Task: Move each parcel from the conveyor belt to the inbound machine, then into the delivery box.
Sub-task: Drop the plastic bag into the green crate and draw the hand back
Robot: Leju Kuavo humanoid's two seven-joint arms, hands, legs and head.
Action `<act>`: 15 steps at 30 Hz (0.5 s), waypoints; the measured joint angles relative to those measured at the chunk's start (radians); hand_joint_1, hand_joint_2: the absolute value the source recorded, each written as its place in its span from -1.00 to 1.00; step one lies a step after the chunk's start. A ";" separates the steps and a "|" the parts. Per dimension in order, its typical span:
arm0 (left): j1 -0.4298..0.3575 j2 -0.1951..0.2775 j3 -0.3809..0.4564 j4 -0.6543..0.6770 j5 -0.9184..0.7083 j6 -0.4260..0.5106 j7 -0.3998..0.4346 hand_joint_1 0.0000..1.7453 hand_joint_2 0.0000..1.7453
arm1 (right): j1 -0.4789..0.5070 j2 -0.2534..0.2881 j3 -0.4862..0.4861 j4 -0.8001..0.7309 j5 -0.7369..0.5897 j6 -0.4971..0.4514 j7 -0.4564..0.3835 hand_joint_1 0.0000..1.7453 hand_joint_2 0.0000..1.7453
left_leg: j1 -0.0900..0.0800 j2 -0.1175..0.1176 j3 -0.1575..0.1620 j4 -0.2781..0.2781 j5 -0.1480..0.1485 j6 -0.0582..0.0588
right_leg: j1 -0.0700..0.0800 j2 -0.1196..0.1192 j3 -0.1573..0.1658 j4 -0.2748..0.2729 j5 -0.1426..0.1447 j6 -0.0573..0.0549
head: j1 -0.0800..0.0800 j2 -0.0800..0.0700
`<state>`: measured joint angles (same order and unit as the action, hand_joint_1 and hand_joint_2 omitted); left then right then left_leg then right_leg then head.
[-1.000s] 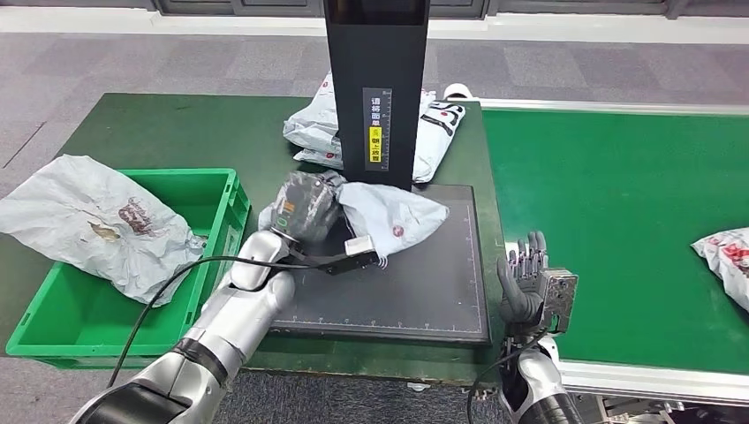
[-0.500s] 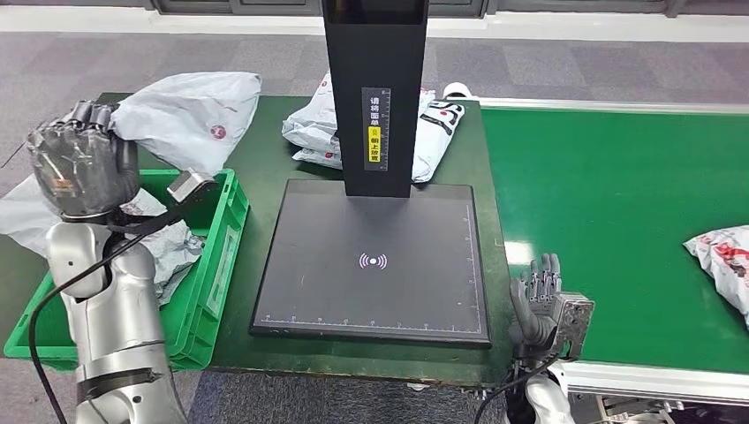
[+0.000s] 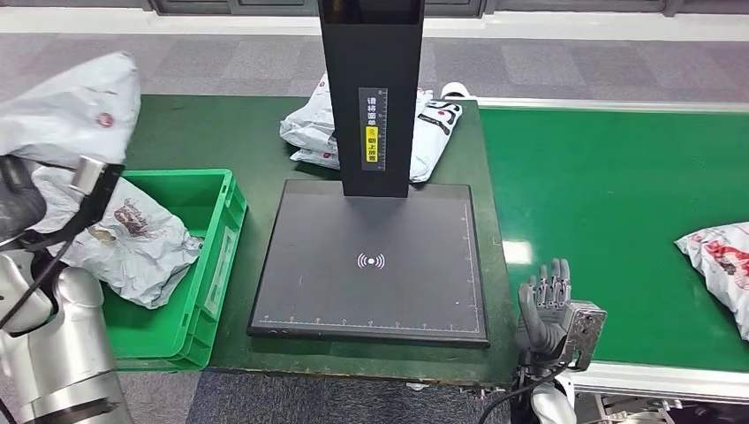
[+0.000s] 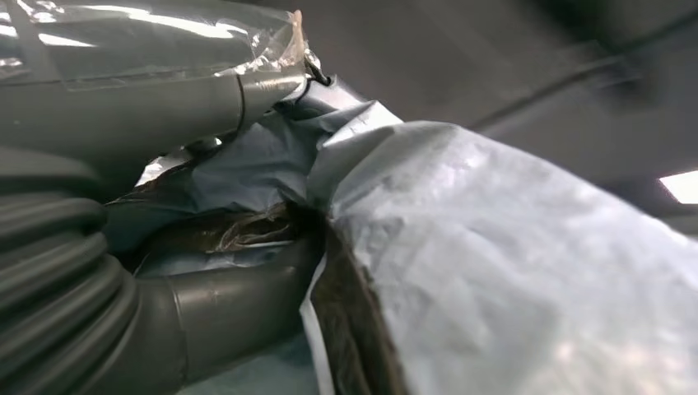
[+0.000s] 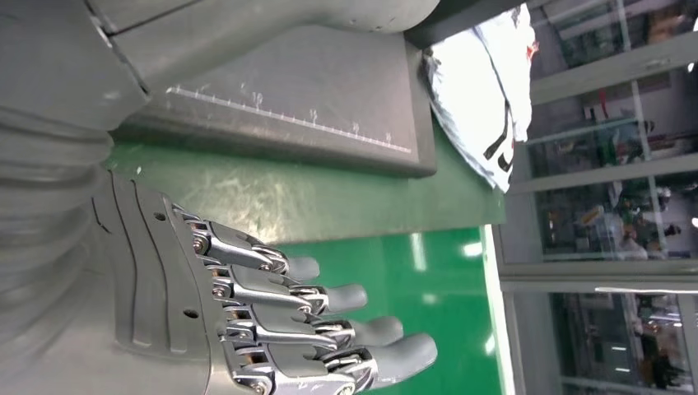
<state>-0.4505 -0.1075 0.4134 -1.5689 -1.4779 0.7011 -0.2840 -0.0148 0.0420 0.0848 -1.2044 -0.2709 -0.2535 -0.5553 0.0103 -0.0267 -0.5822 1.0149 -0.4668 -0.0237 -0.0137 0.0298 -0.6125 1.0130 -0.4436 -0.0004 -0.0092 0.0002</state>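
The left robot hand is clamped on a grey parcel above the green delivery box — soft, crumply, probably light (best bunched at its edge). The right robot hand hangs apart.

Grey carpet floor surrounds a green-topped table

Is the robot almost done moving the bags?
Not yet. One parcel already lies in the green box. The left hand holds another parcel above the box. One more parcel waits on the belt; the right hand is empty.
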 joint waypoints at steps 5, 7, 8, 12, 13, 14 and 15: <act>0.017 0.428 -0.392 0.184 -0.009 -0.003 0.871 -0.69 1.00 | 0.041 0.003 -0.045 -0.066 0.006 0.011 0.030 -1.00 1.00 | 0.003 0.000 0.000 0.000 0.001 -0.002 | 0.004 0.000 -0.001 0.000 0.000 -0.003 | 0.000 0.000; -0.013 0.483 -0.529 0.297 -0.010 -0.016 0.925 -1.00 1.00 | 0.046 0.004 -0.056 -0.081 0.013 0.022 0.042 -1.00 1.00 | 0.003 -0.002 0.001 0.000 0.001 -0.003 | 0.003 -0.002 0.001 0.000 0.000 -0.003 | 0.000 0.000; -0.031 0.494 -0.578 0.367 -0.010 -0.035 0.906 -1.00 1.00 | 0.048 0.005 -0.059 -0.088 0.016 0.025 0.045 -1.00 1.00 | 0.003 -0.002 0.001 0.000 0.001 -0.003 | 0.003 -0.002 0.002 0.000 0.000 -0.003 | 0.000 0.000; -0.100 0.483 -0.636 0.644 -0.009 -0.192 0.700 -1.00 1.00 | 0.054 0.006 -0.068 -0.107 0.023 0.040 0.058 -1.00 1.00 | 0.002 0.005 0.001 0.000 0.001 -0.003 | 0.002 0.005 -0.001 0.000 0.004 -0.004 | 0.000 0.000; -0.113 0.474 -0.636 0.699 -0.008 -0.217 0.662 -1.00 1.00 | 0.056 0.006 -0.072 -0.110 0.025 0.045 0.060 -1.00 1.00 | 0.002 0.006 0.001 0.001 0.001 -0.003 | 0.002 0.006 -0.001 0.000 0.004 -0.003 | 0.000 0.000; -0.122 0.465 -0.636 0.743 -0.008 -0.233 0.641 -1.00 1.00 | 0.057 0.006 -0.075 -0.113 0.027 0.050 0.064 -1.00 1.00 | 0.002 0.006 0.001 0.001 0.001 -0.003 | 0.002 0.006 -0.001 0.000 0.004 -0.003 | 0.000 0.000; -0.130 0.455 -0.636 0.783 -0.008 -0.253 0.624 -1.00 1.00 | 0.058 0.007 -0.077 -0.115 0.031 0.058 0.068 -1.00 1.00 | 0.002 0.006 0.001 0.001 0.001 -0.003 | 0.002 0.006 -0.001 0.000 0.004 -0.003 | 0.000 0.000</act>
<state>-0.5809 0.3476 -0.2227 -0.7862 -1.4863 0.4485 0.3405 0.0428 0.0486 0.0081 -1.3195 -0.2401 -0.1959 -0.4868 0.0124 -0.0210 -0.5812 1.0158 -0.4660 -0.0264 -0.0113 0.0361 -0.6139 1.0130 -0.4392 -0.0038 -0.0092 0.0002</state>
